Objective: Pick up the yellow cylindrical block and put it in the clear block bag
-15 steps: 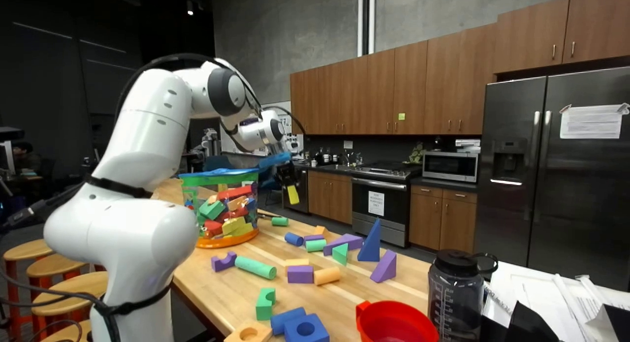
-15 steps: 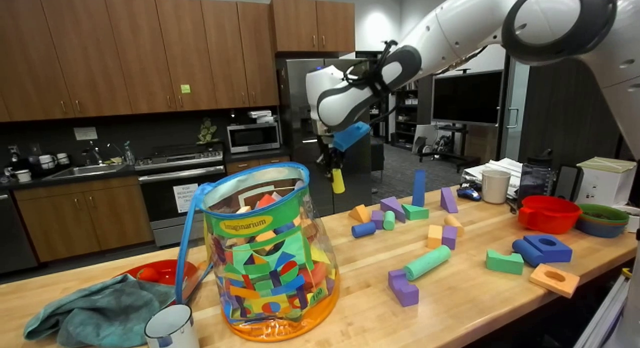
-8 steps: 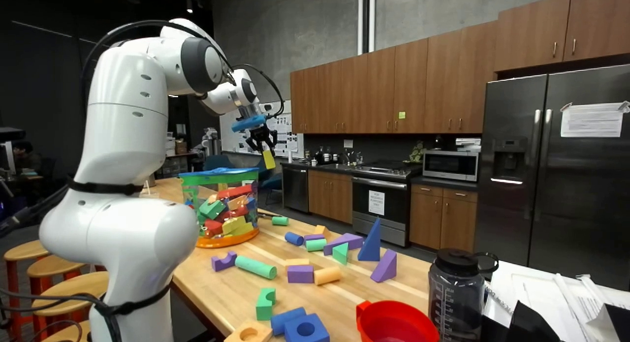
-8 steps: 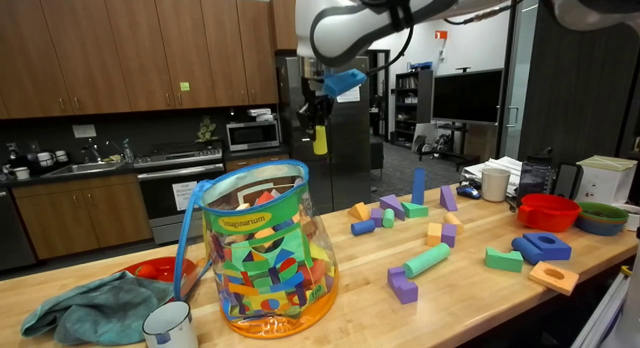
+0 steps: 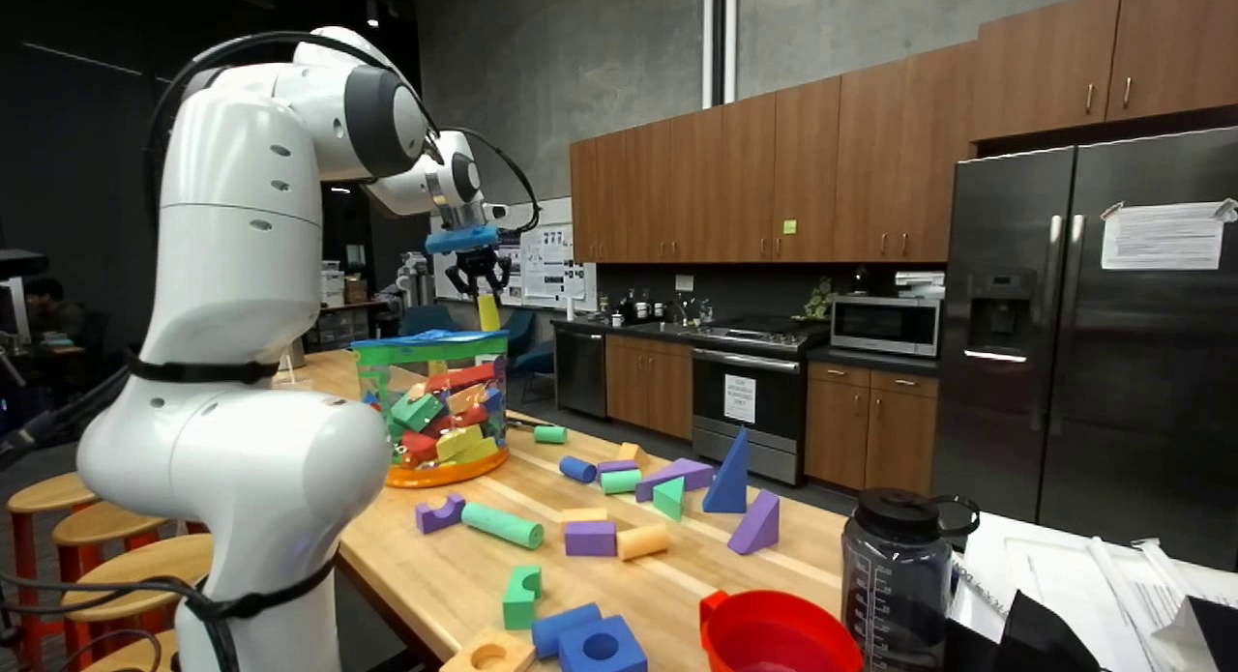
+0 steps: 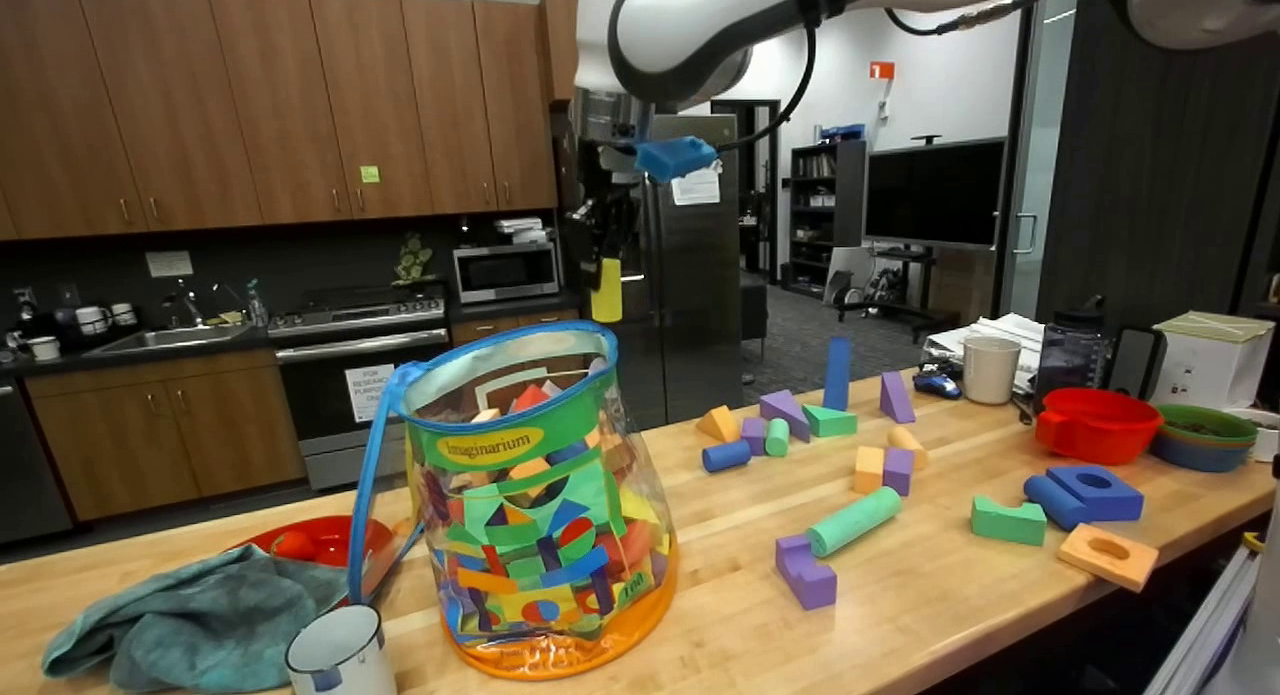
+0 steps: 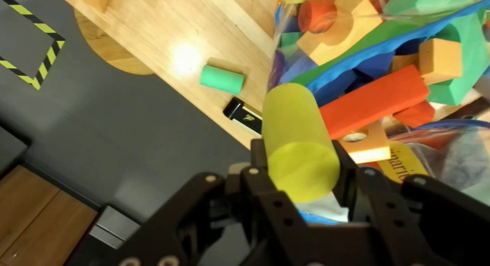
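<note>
The black, jointed gripper [image 7: 301, 155] is clamped around a matt yellow cylindrical block [image 7: 293, 120] in mid-air. In an exterior view, the clear plastic bag with green upper band [image 6: 492, 445] stands at seven o'clock from it on the striped wooden table [image 6: 720, 615]. In the wrist view, the bag's blue rim [image 7: 344, 68] runs from beside the block toward two o'clock, jumbled multicoloured blocks [image 7: 375, 101] inside; a short green cylinder [image 7: 221, 79] lies at ten.

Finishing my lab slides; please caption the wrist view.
The yellow cylindrical block held in the hand, open clear block bag at picture right, green cylinder lying on the wooden table.
</note>
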